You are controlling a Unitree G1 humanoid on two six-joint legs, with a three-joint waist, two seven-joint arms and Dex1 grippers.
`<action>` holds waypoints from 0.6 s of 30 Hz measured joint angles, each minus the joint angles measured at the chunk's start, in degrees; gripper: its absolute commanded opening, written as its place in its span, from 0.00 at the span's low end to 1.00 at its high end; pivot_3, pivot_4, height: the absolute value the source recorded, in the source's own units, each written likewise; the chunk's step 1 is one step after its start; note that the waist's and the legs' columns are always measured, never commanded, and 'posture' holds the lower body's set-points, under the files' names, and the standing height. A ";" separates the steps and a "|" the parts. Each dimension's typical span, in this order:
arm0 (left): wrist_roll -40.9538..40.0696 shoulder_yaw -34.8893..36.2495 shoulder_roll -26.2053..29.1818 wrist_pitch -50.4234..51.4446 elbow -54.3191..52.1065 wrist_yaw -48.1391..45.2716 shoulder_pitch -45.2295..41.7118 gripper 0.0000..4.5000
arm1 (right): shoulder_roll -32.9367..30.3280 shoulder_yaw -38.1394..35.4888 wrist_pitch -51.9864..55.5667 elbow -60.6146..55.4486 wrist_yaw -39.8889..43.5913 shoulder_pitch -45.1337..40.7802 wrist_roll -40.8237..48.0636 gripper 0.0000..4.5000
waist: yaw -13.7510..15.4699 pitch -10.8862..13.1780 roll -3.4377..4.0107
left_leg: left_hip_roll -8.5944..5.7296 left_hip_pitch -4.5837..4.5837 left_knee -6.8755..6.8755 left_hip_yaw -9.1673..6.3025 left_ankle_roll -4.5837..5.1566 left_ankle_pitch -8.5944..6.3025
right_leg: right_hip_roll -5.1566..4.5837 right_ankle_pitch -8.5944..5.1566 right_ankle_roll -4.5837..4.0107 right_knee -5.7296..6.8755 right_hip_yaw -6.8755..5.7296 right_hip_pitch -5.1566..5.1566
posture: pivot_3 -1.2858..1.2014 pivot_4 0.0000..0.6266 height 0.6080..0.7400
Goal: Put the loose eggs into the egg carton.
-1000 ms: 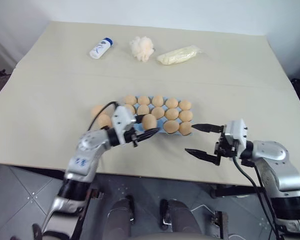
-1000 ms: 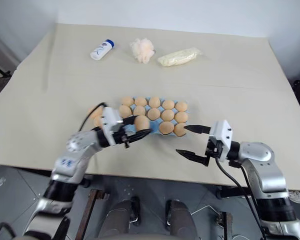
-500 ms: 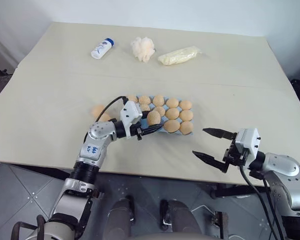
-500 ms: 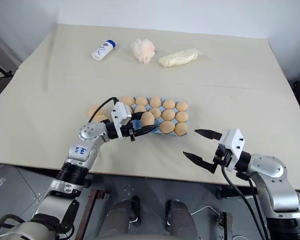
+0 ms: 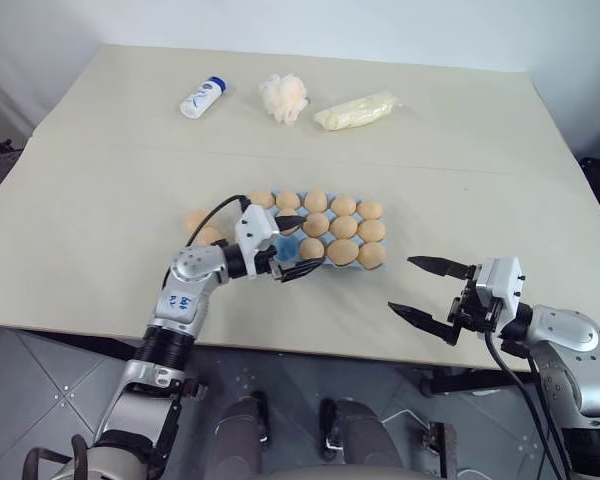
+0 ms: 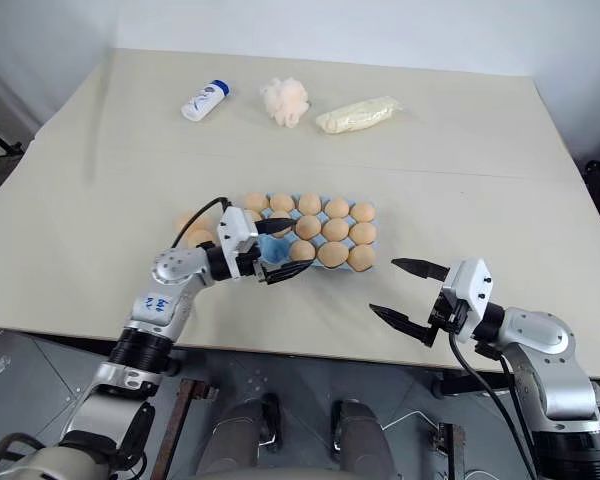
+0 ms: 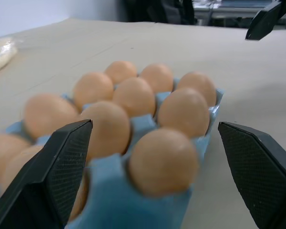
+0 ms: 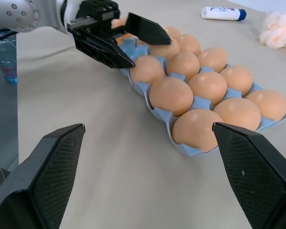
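Note:
The light-blue egg carton lies mid-table with eggs in most of its cups. My left gripper stands open at the carton's near left corner, its fingers astride an empty blue cup, with nothing held. Just past its tips an egg sits in the near row. Two loose eggs lie on the table left of the carton, beside my left wrist. Right of the carton, near the table's front edge, my right gripper is open and empty. In the left wrist view the carton's eggs lie close ahead.
Along the far side of the table lie a white bottle with a blue cap, a fluffy cream puff ball and a pale yellow wrapped packet. The table's front edge runs just below both grippers.
My left gripper has opened and let go of the egg, which now rests in the carton's near row. That hand has drawn back a little to the left. The right arm has shifted a little to the right.

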 measured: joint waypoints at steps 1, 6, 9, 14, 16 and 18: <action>-0.37 1.07 1.48 -0.17 -0.63 -0.40 1.44 1.00 | 0.00 0.00 -0.02 0.12 0.15 -0.20 0.04 1.00 | -0.10 0.00 0.00 | 0.00 0.01 -0.02 0.00 0.00 0.00 | 0.00 0.00 -0.01 0.00 0.00 0.00 | 0.52 0.24 1.00; -5.28 10.69 8.59 -1.09 -8.00 -1.92 11.95 1.00 | 1.21 2.05 0.54 0.24 1.07 -5.68 0.96 1.00 | -1.45 0.00 0.00 | 0.02 0.02 -0.07 0.01 -0.04 -0.02 | -0.05 0.00 -0.02 0.00 0.08 -0.01 | 0.52 0.24 1.00; -6.54 16.74 11.23 -0.44 -12.91 0.31 18.10 1.00 | 1.80 4.35 1.24 0.27 1.74 -9.38 1.25 1.00 | -1.21 -0.01 0.02 | 0.01 0.05 -0.18 0.00 -0.07 -0.02 | -0.10 -0.03 -0.07 -0.03 0.06 -0.05 | 0.52 0.24 1.00; -7.64 22.78 11.66 0.64 -18.35 3.45 30.25 1.00 | 4.72 8.56 1.50 0.65 2.99 -14.04 1.45 1.00 | -0.80 -0.02 0.05 | -0.04 -0.01 -0.49 0.01 -0.09 -0.04 | -0.19 -0.03 -0.09 -0.35 0.08 -0.11 | 0.52 0.24 1.00; -8.14 25.20 11.64 1.04 -18.62 4.38 33.64 1.00 | 5.32 9.37 1.52 1.40 3.70 -15.46 1.45 1.00 | -0.78 -0.02 0.04 | -0.04 -0.04 -0.57 0.00 -0.11 -0.05 | -0.19 -0.05 -0.12 -0.42 0.07 -0.16 | 0.52 0.24 1.00; -9.01 27.31 11.26 1.05 -18.70 5.43 36.16 1.00 | 5.84 9.60 1.55 2.77 4.27 -16.54 1.46 1.00 | -0.79 -0.02 0.04 | -0.04 -0.03 -0.62 0.01 -0.12 -0.06 | -0.19 -0.06 -0.14 -0.48 0.06 -0.16 | 0.52 0.24 1.00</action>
